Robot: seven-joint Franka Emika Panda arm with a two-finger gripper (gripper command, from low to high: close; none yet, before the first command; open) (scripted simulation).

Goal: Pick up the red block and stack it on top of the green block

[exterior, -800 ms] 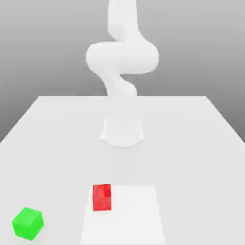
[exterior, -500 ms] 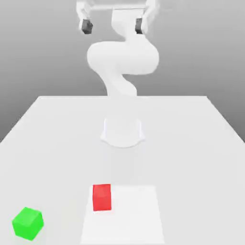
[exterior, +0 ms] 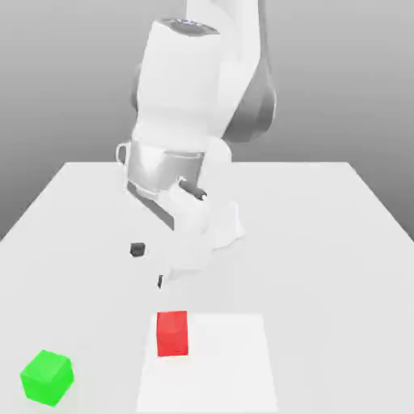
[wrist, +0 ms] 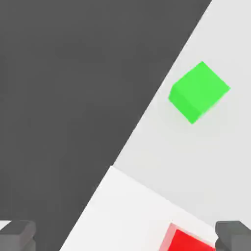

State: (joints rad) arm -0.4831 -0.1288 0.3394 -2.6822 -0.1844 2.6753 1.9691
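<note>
Down from the top of the exterior view, where its dark fingertips had hung high above the arm half a second earlier, the gripper point(exterior: 149, 265) had swung forward and low over the table point(exterior: 323, 242), while both cubes lay just where they had been. Its fingers point(exterior: 137, 250) stood released and wide apart with nothing between them — the hand view showed one dark pad point(wrist: 17, 234) at each lower corner and open space across the middle. The step in hand was, by my judgement, the approach to the pick: the pincer hung above and slightly behind the red block point(exterior: 172, 333), not yet around it. That block sat flat on a paler square patch of the table point(exterior: 226, 364), near the patch's edge on the exterior view's left; in the hand view its corner point(wrist: 188, 241) just entered the frame between the pads. The green block point(exterior: 47, 378) rested on the bare table well apart from the red one, toward the exterior view's left and nearer the camera, turned at an angle so that a corner faced forward. The next move probably called for centring the open fingers over the red cube, lining them up with its flat sides, and descending before closing. Both cubes looked matte, plain and sharp-edged, of like size — the arm itself smooth, rounded and white.
</note>
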